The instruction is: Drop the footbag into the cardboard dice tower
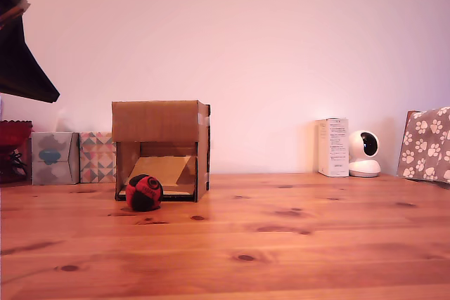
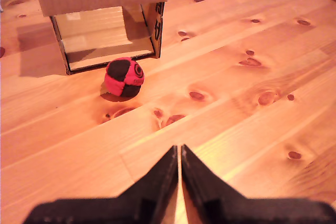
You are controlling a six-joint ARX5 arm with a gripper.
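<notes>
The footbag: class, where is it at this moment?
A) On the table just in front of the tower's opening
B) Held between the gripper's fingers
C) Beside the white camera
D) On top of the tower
A: the footbag rests on the table right in front of the tower opening, while the gripper is shut, empty and well away from it.
</notes>
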